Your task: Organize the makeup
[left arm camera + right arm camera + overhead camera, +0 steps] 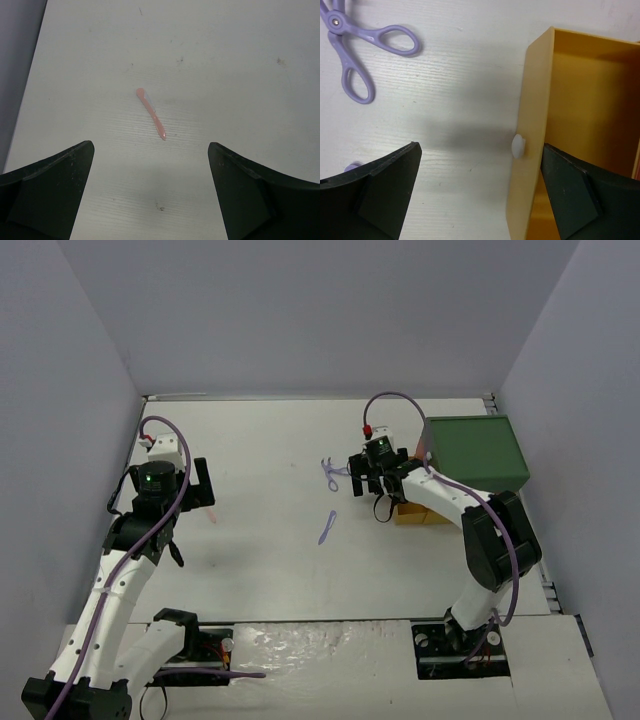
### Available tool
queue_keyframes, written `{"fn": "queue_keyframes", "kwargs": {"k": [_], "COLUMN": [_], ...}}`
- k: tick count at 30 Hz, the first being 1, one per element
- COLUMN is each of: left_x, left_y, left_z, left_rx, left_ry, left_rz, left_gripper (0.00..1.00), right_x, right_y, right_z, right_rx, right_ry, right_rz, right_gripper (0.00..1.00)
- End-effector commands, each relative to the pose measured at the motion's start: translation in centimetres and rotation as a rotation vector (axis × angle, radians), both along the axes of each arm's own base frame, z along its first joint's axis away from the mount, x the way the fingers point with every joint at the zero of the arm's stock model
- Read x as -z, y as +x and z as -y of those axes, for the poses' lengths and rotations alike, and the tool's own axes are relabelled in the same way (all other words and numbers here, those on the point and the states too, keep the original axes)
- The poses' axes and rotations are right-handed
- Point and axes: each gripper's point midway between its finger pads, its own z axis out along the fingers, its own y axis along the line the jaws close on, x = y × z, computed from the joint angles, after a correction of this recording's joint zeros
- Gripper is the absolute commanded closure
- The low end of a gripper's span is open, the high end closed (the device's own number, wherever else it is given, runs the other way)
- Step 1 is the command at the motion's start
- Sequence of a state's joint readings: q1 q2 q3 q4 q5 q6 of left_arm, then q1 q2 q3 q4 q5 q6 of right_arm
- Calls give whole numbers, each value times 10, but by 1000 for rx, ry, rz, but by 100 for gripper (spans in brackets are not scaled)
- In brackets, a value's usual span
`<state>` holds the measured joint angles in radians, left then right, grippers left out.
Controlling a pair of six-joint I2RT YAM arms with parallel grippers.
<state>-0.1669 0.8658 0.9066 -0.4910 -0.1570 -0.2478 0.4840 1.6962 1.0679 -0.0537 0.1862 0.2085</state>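
Observation:
A pink stick (151, 114) lies on the white table just beyond my left gripper (150, 150), which is open and empty above it; the stick also shows in the top view (212, 515) beside that gripper (197, 483). My right gripper (480, 150) is open and straddles the front wall of a pulled-out yellow drawer (580, 115) with a white knob (518, 146); it holds nothing. A lilac eyelash curler lies to its left, also in the top view (332, 475). A lilac thin tool (327, 527) lies mid-table. Sponges, discs and dark sticks are out of view.
The green-topped box (475, 452) stands at the right, its yellow drawer (415, 512) pulled out toward my right gripper (372, 485). Grey walls enclose the table on the left, back and right.

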Motion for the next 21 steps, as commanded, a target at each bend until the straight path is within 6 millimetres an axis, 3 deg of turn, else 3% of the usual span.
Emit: {"fn": "queue_keyframes", "kwargs": {"k": [1, 11, 17, 21], "left_x": [-36, -37, -37, -37], "left_y": [10, 9, 10, 10], "left_z": [0, 0, 0, -1], "left_rx": [-13, -13, -15, -16], "left_ry": [-29, -29, -28, -29], "left_rz": [100, 103, 103, 103], "left_gripper": [3, 3, 3, 3], "right_x": [-24, -44, -85, -118], "right_y": [9, 9, 12, 7], "right_z": [-27, -45, -40, -54], "right_rx": [-74, -103, -49, -59], "right_ry": [78, 100, 95, 142], "right_rz": [61, 106, 221, 289], "right_gripper": [0, 0, 0, 0]}}
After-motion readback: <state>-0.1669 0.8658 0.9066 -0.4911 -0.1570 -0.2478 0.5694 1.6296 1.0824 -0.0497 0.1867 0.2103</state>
